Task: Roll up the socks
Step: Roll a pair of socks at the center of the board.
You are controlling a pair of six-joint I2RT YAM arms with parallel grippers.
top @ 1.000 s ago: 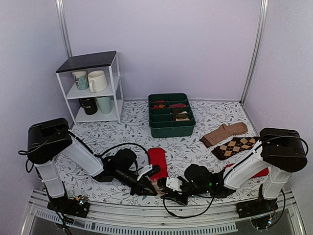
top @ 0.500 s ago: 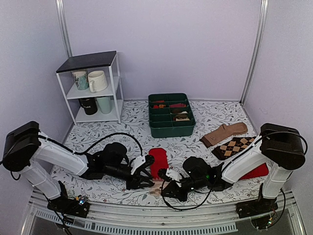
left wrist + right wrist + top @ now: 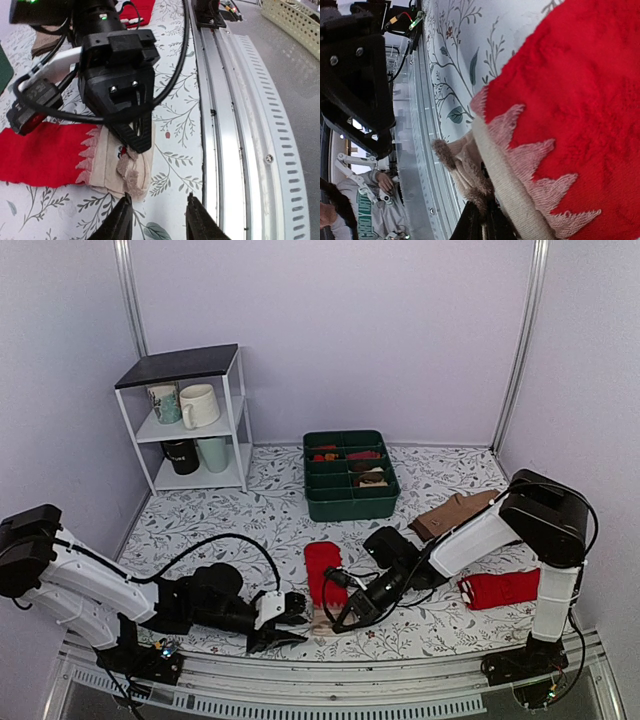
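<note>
Patterned table (image 3: 270, 510), socks (image 3: 322, 570) near front edge

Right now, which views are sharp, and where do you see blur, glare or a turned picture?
Top external: even, soft light, sharp throughout, faint shadows. Left wrist: the socks and the right tool are sharp; the metal rail shines a little. Right wrist: the picture is turned sideways, the red knit fills it in sharp close-up, and the background at left is blurred.
</note>
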